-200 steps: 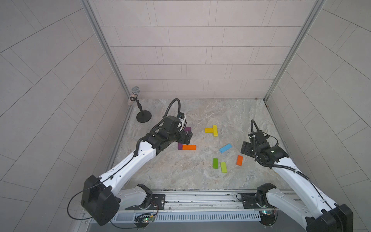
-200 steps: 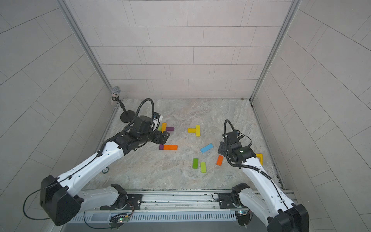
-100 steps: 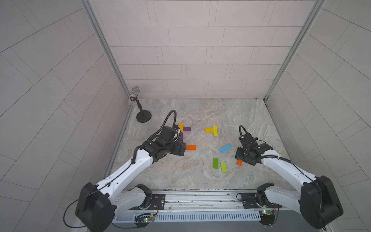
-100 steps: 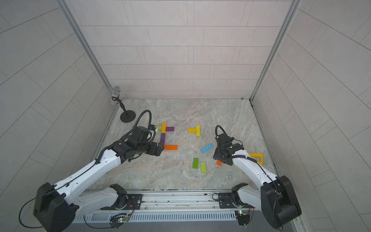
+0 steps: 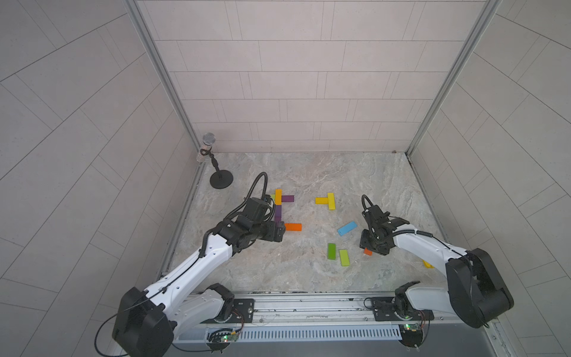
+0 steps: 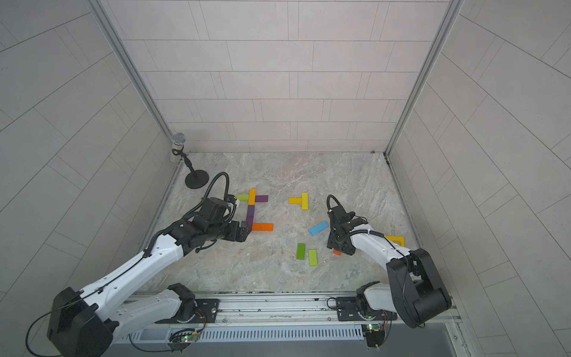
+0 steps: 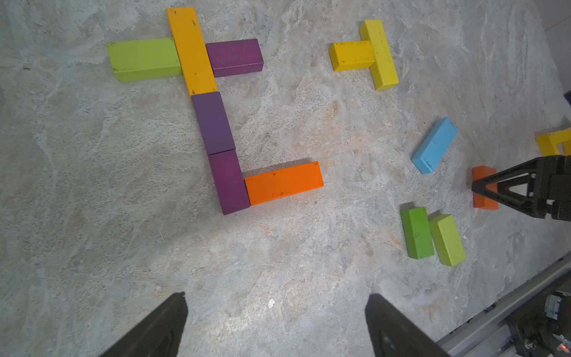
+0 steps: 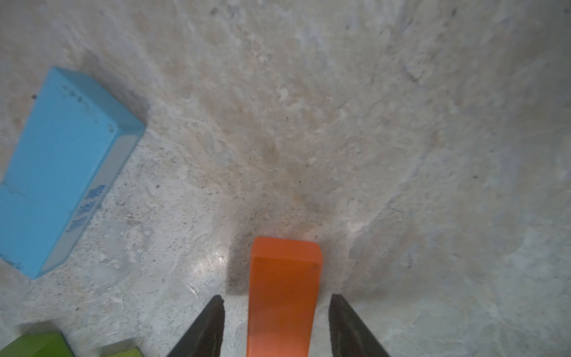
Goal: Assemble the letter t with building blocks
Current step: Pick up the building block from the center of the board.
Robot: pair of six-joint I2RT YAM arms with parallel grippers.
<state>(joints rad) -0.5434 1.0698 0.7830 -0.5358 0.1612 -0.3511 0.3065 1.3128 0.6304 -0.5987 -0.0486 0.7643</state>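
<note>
Building blocks: the orange block [image 8: 282, 293] lies flat on the table [image 8: 340, 123] between the right jaws, with the light blue block [image 8: 61, 167] near them.
Right jaws: partly open astride the orange block, with a gap showing on each side.
Left jaws: wide open and holding nothing; the purple block [image 7: 230, 182] lies ahead of them, apart.

Soft, even light fills the tiled walls [image 5: 293, 77] in both top views, block shadows short and faint. In the right wrist view, glare sheens the marble tabletop [image 8: 210, 265] beside a slightly blurred orange block [image 8: 282, 293]
</note>
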